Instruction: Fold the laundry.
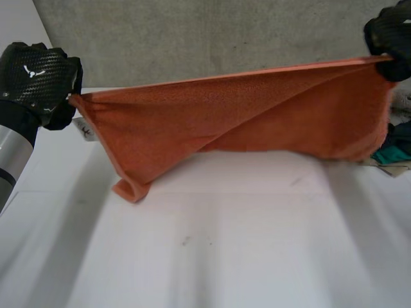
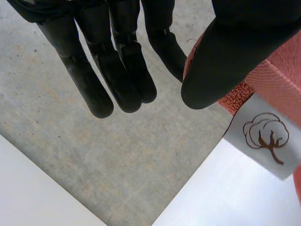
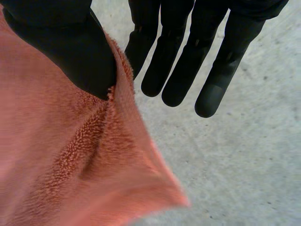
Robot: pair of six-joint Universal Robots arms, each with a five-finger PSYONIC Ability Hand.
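Evidently the left hand (image 1: pixel 37 77) and right hand (image 1: pixel 389 35) are pinching opposite corners of the towel (image 1: pixel 244 119), thumbs seemingly clamping against fingers (image 2: pixel 167 52), spreading it over the bench (image 1: pixel 225 250) for folding.

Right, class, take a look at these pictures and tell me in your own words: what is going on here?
The robot is holding an orange towel stretched out between its two hands above the white table. The left hand pinches one top corner, close to a white label printed with a cotton flower. The right hand pinches the opposite top corner. The towel hangs loosely with a diagonal crease and is not yet folded flat. A teal cloth lies behind it near the right hand.
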